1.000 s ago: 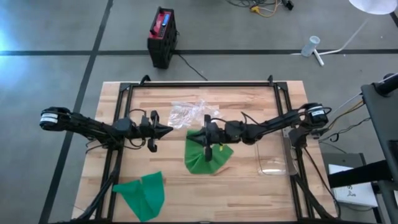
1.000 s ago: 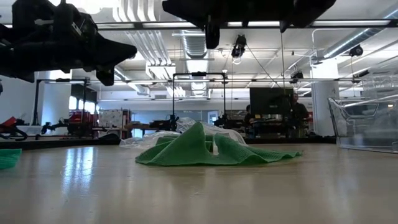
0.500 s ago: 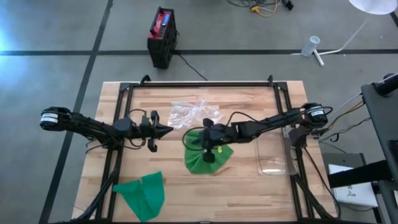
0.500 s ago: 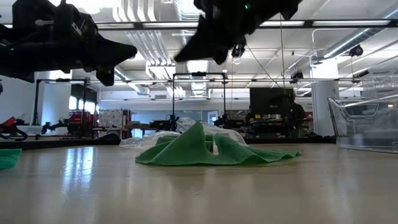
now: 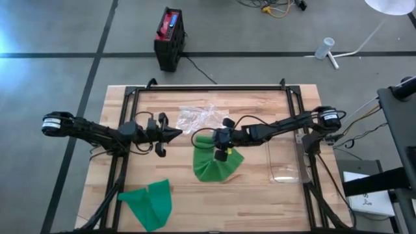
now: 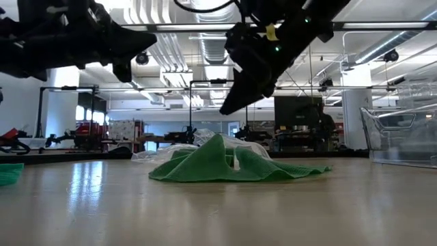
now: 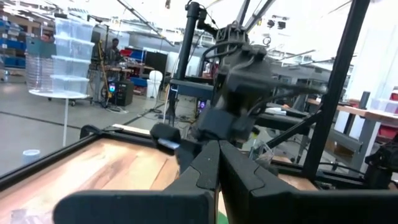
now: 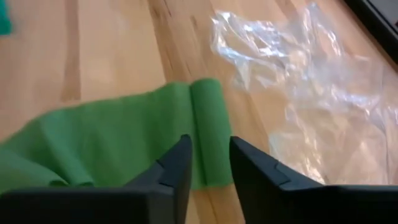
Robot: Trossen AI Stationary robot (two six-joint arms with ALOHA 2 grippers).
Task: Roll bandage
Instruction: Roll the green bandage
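Observation:
A green bandage (image 5: pixel 218 166) lies crumpled in a low heap (image 6: pixel 225 164) at the table's middle. One end of it is rolled into a short roll (image 8: pixel 208 124) that rests on the wood. My right gripper (image 5: pixel 209 144) hangs above the heap (image 6: pixel 229 109), slanting down toward the table's left. It is open, and its fingers (image 8: pixel 210 165) frame the rolled end from above without touching it. My left gripper (image 5: pixel 177 135) waits shut and level in the air left of the bandage (image 7: pixel 217 152).
Crumpled clear plastic wrap (image 5: pixel 198 118) lies just beyond the bandage, close to the rolled end (image 8: pixel 292 93). A second green bandage (image 5: pixel 149 203) lies at the near left. A clear plastic container (image 5: pixel 286 162) stands at the right. Bare wood lies between the two bandages.
My right gripper has tipped from about level to slanting steeply down. It has sunk toward the green bandage and drawn a little toward the table's right. The bandage has kept its shape and place.

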